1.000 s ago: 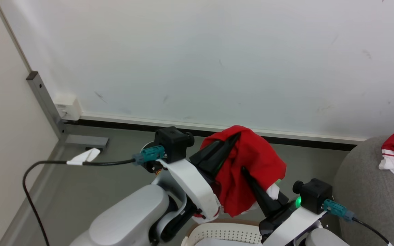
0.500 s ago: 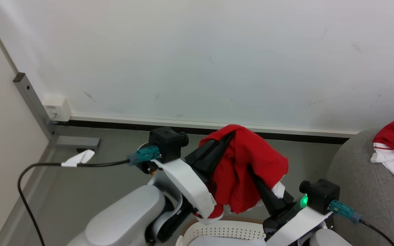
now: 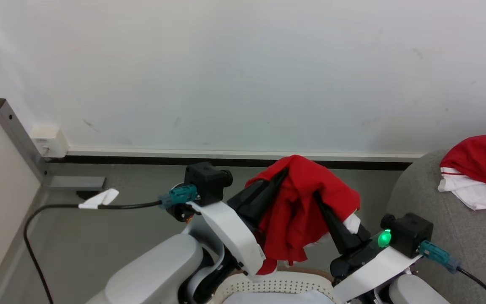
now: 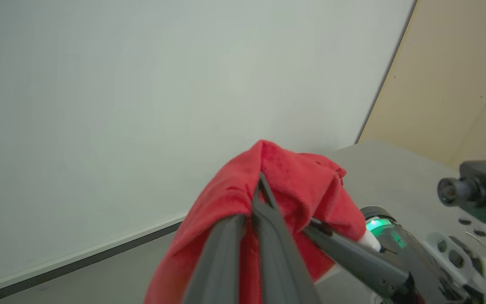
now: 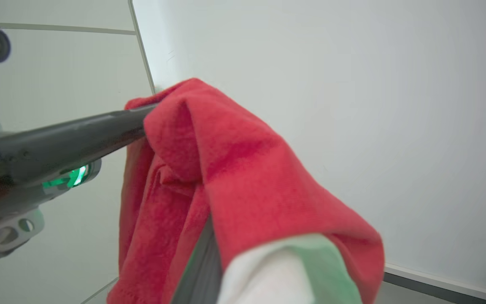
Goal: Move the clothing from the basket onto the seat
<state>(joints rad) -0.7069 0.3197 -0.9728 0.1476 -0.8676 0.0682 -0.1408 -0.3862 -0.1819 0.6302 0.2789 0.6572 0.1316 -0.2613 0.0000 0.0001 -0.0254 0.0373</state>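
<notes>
- Head view: one red garment (image 3: 302,211) is up in the air between both arms, hanging right over the basket (image 3: 268,287), whose perforated rim peeks in at the bottom edge. The left gripper (image 3: 283,174) pokes into the top fold and the right gripper (image 3: 319,197) goes in from the other side. A second garment (image 3: 475,162), red and white, already lies on the seat (image 3: 433,236) at the far right. My read: one piece is done, and this one is lifted out but not yet carried across, with the seat well apart to the right. I can't see inside the basket, so no idea if more is waiting in there.
- Left wrist view: here's the bit the head cam doesn't give you. The left gripper's two fingers run up nearly together with a strip of red between them and meet at the tip, so it's pinching the garment, which drapes over the tips. The right gripper's dark finger slides in under the cloth from the right, with a green light glowing behind it.
- Right wrist view: the cloth has flopped over the right gripper's own fingers. Just a sliver of grey finger pokes out below the red and a white bit of trim, so I can't tell if that one's spread or clamped. The left gripper's finger comes across from the left into the fold. Plain wall behind.
</notes>
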